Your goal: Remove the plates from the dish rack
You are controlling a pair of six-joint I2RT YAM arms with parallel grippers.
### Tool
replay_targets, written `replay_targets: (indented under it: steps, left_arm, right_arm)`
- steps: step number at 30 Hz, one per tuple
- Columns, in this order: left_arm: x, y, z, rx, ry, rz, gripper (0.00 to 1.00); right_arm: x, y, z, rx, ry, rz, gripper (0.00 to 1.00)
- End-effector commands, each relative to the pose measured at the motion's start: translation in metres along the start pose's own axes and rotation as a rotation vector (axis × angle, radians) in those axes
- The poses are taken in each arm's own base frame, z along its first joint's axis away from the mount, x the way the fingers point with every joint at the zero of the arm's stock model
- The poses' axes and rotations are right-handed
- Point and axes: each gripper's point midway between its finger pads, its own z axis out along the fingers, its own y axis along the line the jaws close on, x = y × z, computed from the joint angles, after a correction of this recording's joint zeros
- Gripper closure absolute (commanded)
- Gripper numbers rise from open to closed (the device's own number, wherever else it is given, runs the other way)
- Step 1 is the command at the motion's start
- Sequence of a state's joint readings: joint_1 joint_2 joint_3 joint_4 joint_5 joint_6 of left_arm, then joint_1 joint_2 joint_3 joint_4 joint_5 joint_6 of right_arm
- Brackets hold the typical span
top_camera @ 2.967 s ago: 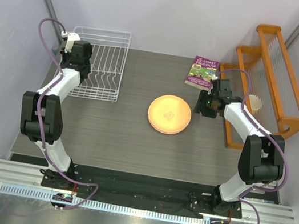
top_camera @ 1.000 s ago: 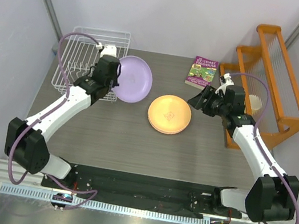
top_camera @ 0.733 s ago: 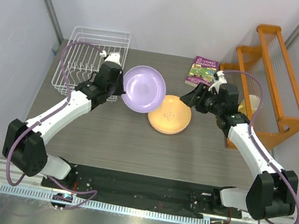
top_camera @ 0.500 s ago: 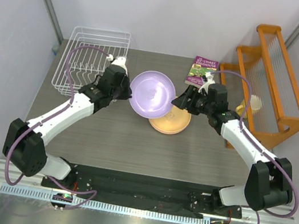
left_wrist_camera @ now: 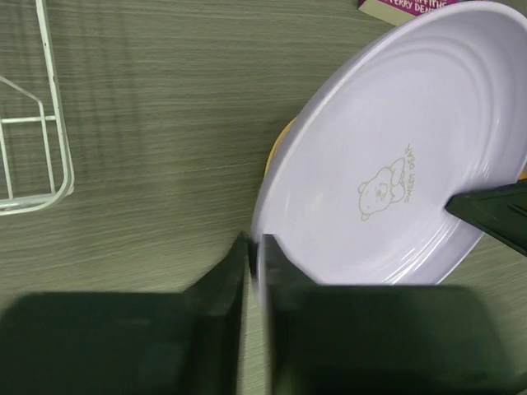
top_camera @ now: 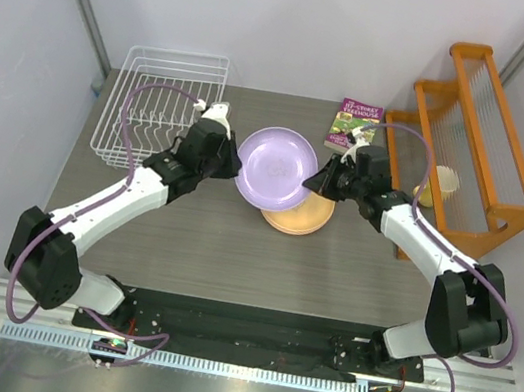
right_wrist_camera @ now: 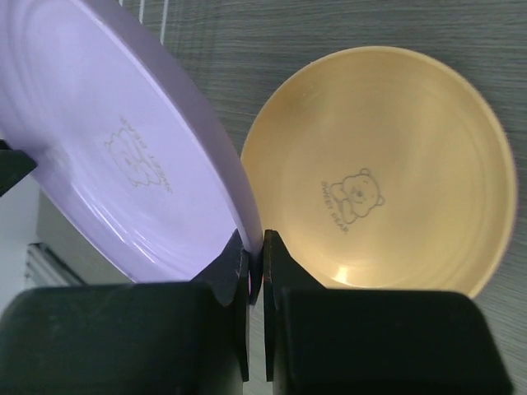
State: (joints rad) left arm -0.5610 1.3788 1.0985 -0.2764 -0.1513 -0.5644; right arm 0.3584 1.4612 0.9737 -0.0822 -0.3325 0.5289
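The lilac plate [top_camera: 275, 166] hangs tilted above the table, held at its right rim. My left gripper [top_camera: 236, 165] is opening around its left rim, which sits between the jaws in the left wrist view [left_wrist_camera: 254, 257]. My right gripper [top_camera: 321, 182] is shut on its right rim [right_wrist_camera: 254, 251]. An orange-yellow plate [top_camera: 300, 219] lies flat on the table beneath, and also shows in the right wrist view [right_wrist_camera: 379, 164]. It tops a low stack, and I cannot make out the pink plate. The white wire dish rack [top_camera: 161, 107] stands at the back left with no plate showing in it.
A purple book [top_camera: 356, 125] lies behind the plates. An orange wooden shelf rack [top_camera: 474, 142] stands along the right side with a pale cup [top_camera: 438, 190] by it. The dish rack's corner wire [left_wrist_camera: 49, 123] shows in the left wrist view.
My left arm carried the lilac plate from the dish rack rightward to above the orange-yellow plate. My right gripper moved left and closed on the plate's right rim.
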Motion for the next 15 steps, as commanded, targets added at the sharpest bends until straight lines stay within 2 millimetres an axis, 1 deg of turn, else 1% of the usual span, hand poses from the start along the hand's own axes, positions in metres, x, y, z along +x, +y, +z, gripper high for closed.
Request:
replay_targets:
  steps: [1,2,3,5,6,8,9,10,11,12,14,15]
  left_arm:
    - [-0.03,-0.003,-0.013,0.001,-0.128,-0.005,0.6]
    - [-0.031,0.006,-0.014,-0.041,-0.14,0.0,0.52]
    - [-0.033,0.01,-0.018,-0.06,-0.155,0.003,0.43]
    - [-0.038,0.025,-0.023,-0.132,-0.19,0.011,0.34]
    - [-0.037,0.032,-0.025,-0.16,-0.196,0.013,0.3]
    - [-0.041,0.038,-0.033,-0.184,-0.225,0.018,0.28]
    - [-0.04,0.045,-0.036,-0.215,-0.238,0.018,0.27]
    - [-0.043,0.047,-0.042,-0.22,-0.258,0.015,0.26]
    - [-0.044,0.051,-0.045,-0.233,-0.269,0.017,0.25]
    - [-0.042,0.058,-0.047,-0.26,-0.285,0.018,0.24]
    - [-0.044,0.066,-0.055,-0.287,-0.316,0.013,0.2]
    - [-0.042,0.073,-0.056,-0.315,-0.325,0.019,0.2]
  right_arm:
    - [-0.035,0.001,-0.016,0.084,-0.119,-0.051,0.99]
    - [-0.037,-0.002,-0.018,0.102,-0.124,-0.064,0.99]
    - [-0.036,-0.007,-0.02,0.129,-0.117,-0.063,0.99]
    - [-0.038,-0.016,-0.024,0.172,-0.124,-0.066,0.99]
    - [-0.036,-0.02,-0.026,0.19,-0.114,-0.068,0.98]
    - [-0.035,-0.03,-0.028,0.221,-0.106,-0.067,0.97]
    - [-0.032,-0.036,-0.03,0.244,-0.089,-0.066,0.96]
    - [-0.031,-0.041,-0.031,0.259,-0.079,-0.062,0.96]
    - [-0.029,-0.05,-0.032,0.286,-0.057,-0.053,0.96]
    - [-0.027,-0.054,-0.032,0.299,-0.045,-0.053,0.96]
    - [-0.024,-0.066,-0.034,0.331,-0.021,-0.042,0.96]
    - [-0.021,-0.07,-0.031,0.338,-0.006,-0.039,0.95]
